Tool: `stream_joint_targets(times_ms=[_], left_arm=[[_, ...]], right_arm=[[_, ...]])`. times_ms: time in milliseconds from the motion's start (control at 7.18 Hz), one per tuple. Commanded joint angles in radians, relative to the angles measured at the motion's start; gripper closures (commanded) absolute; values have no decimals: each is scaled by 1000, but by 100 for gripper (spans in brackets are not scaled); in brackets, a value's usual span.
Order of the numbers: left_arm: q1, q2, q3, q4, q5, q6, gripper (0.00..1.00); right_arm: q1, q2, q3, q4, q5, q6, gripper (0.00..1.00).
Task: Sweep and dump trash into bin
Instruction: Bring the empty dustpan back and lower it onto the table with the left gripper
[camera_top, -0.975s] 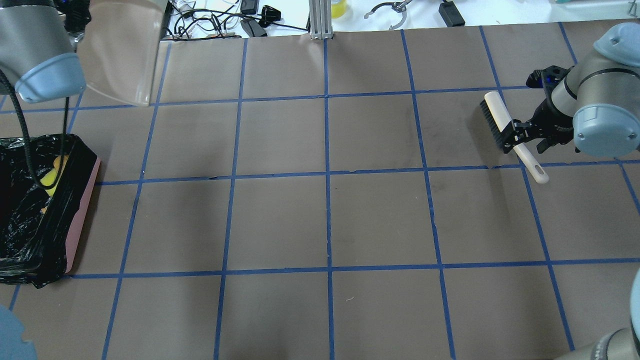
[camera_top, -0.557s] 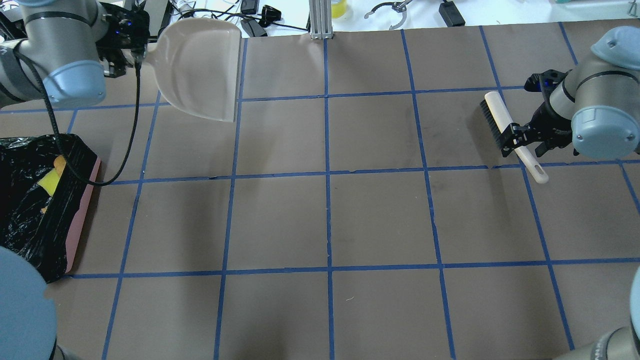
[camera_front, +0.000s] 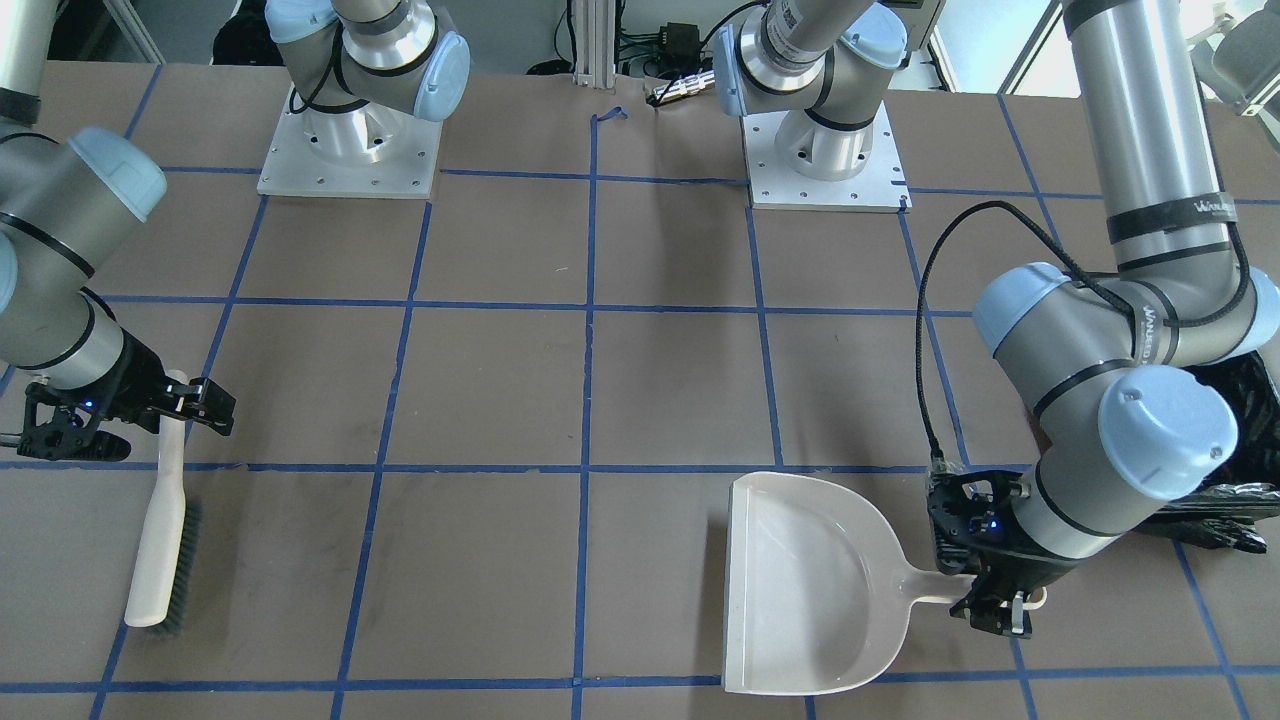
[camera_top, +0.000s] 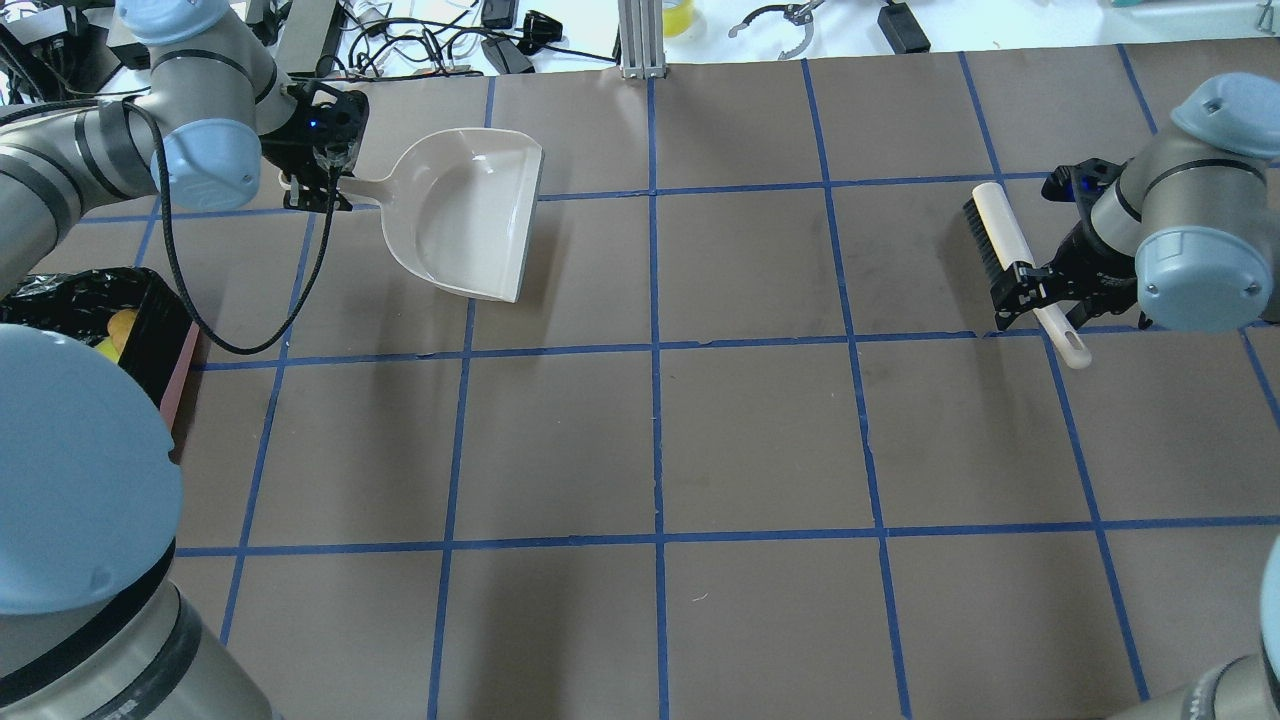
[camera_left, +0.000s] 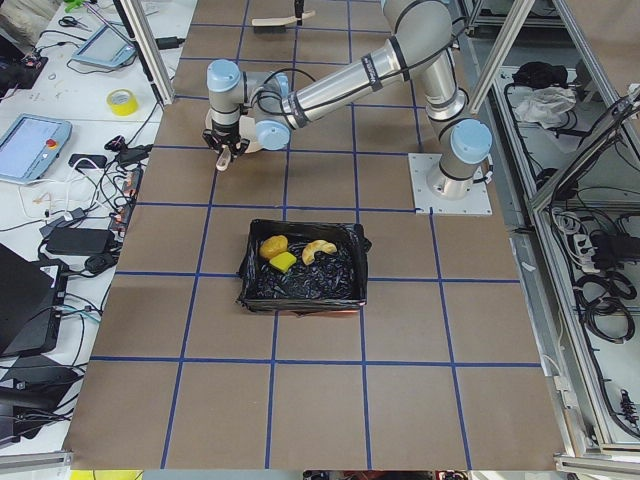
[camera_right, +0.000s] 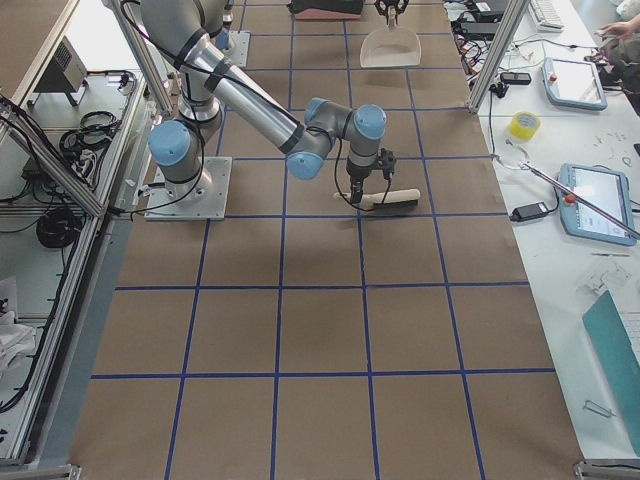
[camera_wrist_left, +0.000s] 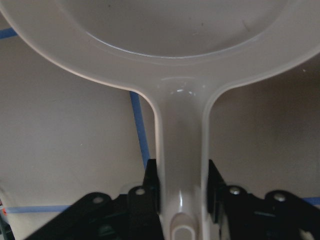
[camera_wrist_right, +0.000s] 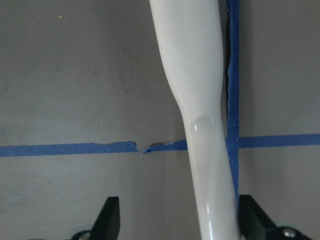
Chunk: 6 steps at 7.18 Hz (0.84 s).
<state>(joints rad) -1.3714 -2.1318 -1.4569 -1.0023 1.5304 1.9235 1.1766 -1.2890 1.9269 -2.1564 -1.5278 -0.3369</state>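
Note:
My left gripper (camera_top: 320, 195) is shut on the handle of the beige dustpan (camera_top: 470, 225), which sits low and flat at the table's far left; the left wrist view shows both fingers (camera_wrist_left: 152, 185) clamped on the handle. The pan is empty. The pink bin (camera_left: 300, 270) with its black bag holds the trash: a potato-like lump (camera_left: 273, 245), a yellow sponge wedge (camera_left: 283, 262) and a croissant piece (camera_left: 318, 250). My right gripper (camera_top: 1040, 300) is open, its fingers (camera_wrist_right: 110, 220) spread around the handle of a brush (camera_top: 1000, 235) that lies on the table.
In the overhead view the bin (camera_top: 178, 370) is mostly hidden behind my left arm at the left edge. Cables and tools lie beyond the table's far edge. Blue tape lines grid the brown table surface (camera_top: 650, 440).
My left arm has swung the dustpan away from above the bin, to the right, levelled it and brought it down low. The right gripper has slid slightly along the brush handle; the brush has stayed put.

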Motion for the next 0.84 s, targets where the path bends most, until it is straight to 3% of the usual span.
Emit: stream_joint_targets(times_ms=[0, 418, 696], left_arm=[[0, -34, 9, -29, 20, -9, 100], [0, -43, -5, -29, 50, -18, 100], [-2, -49, -17, -21, 51, -34, 100]], right_arm=[[1, -6, 1, 0, 30, 38, 12], [8, -18, -38, 30, 24, 41, 2], [24, -50, -179, 265, 18, 44, 1]])
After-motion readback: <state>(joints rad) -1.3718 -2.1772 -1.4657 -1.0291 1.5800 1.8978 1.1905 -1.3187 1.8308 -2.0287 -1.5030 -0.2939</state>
